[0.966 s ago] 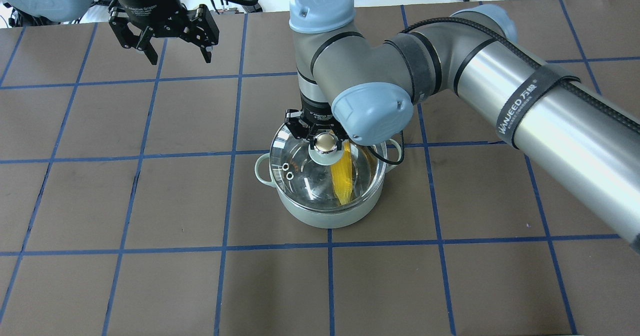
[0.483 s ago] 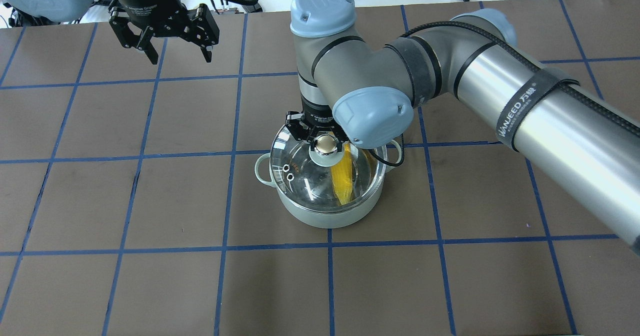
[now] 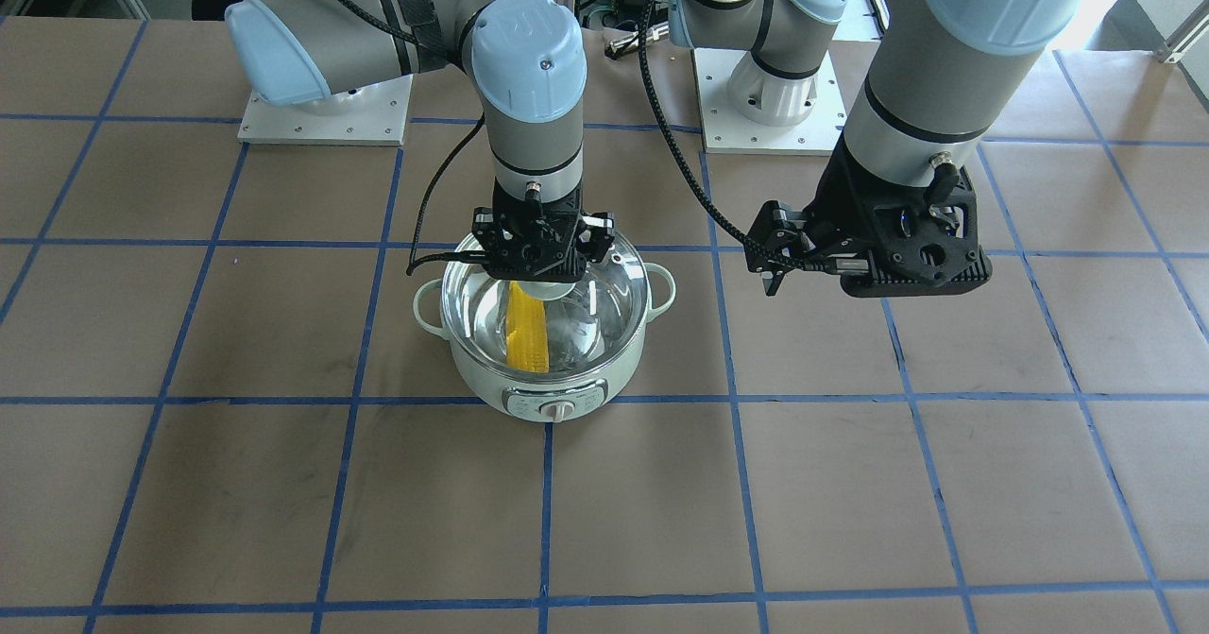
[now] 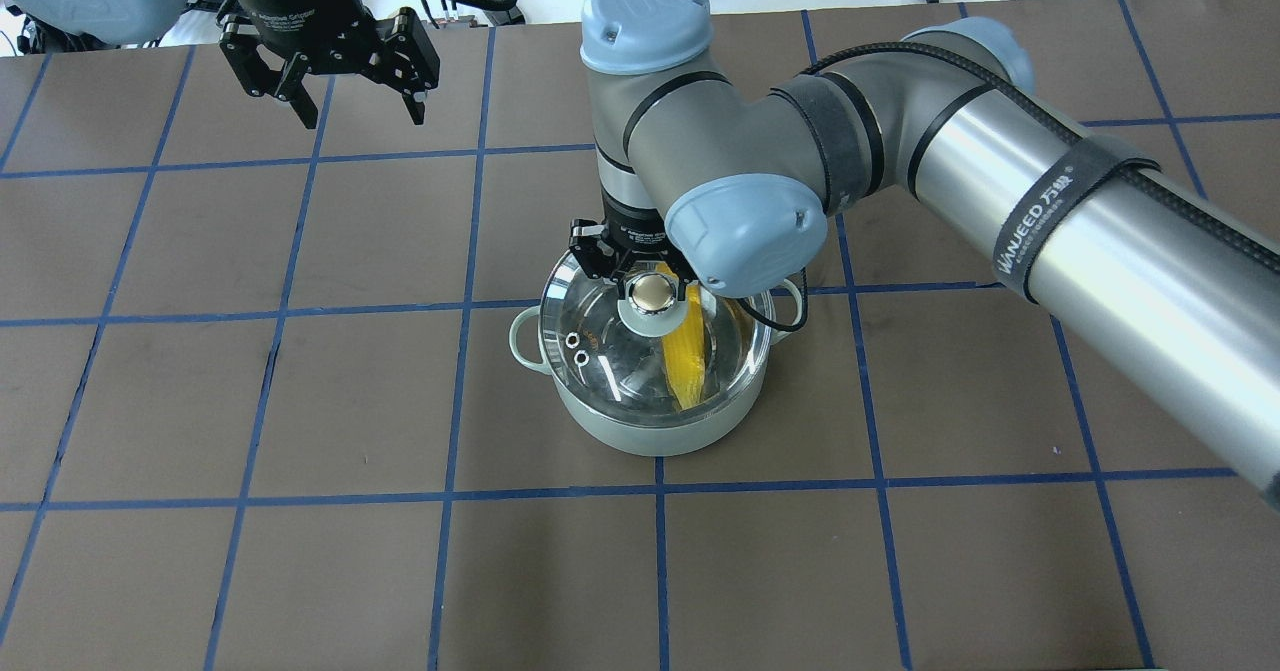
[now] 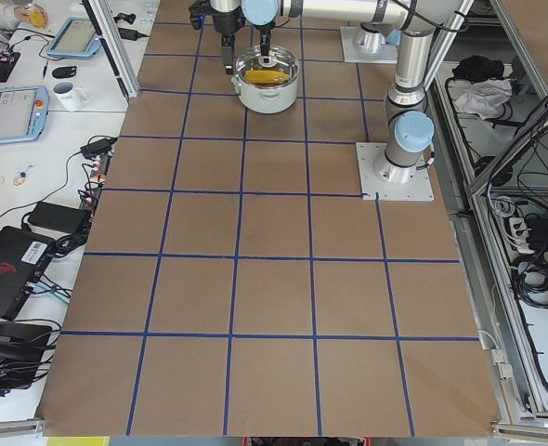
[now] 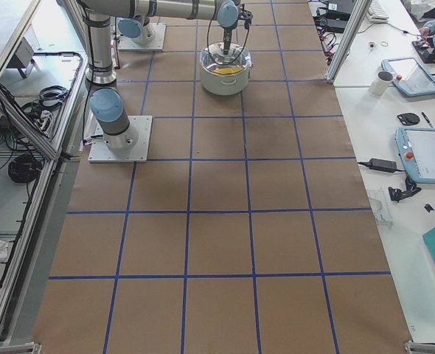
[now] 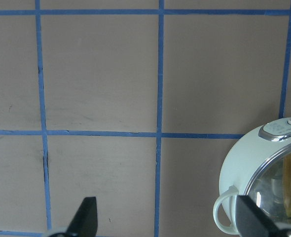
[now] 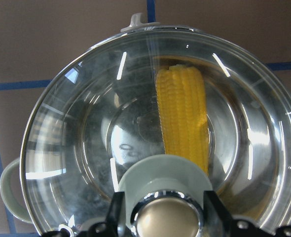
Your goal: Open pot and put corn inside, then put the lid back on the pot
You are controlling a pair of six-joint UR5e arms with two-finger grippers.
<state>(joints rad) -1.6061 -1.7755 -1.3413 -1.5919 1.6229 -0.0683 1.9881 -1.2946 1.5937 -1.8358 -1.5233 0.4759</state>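
Observation:
The pale mint-green pot (image 4: 655,433) stands mid-table, its knob panel (image 3: 557,405) facing away from the robot. The yellow corn (image 4: 685,356) lies inside it, seen through the glass lid (image 4: 598,346) that sits level over the rim. My right gripper (image 4: 651,291) comes straight down over the lid, its fingers close on either side of the gold-beige knob (image 8: 167,219). The corn (image 8: 182,113) and the lid (image 8: 76,138) fill the right wrist view. My left gripper (image 4: 358,116) hangs open and empty at the far left, well off the pot (image 7: 244,168).
Brown table covering with a blue tape grid (image 4: 450,306). The right arm's elbow and forearm (image 4: 1000,191) stretch over the table's right half. The arm bases (image 3: 326,114) stand at the robot's edge. Monitors and cables lie on side benches (image 5: 32,102).
The right gripper and the lid's knob have hardly moved. The left arm has barely moved.

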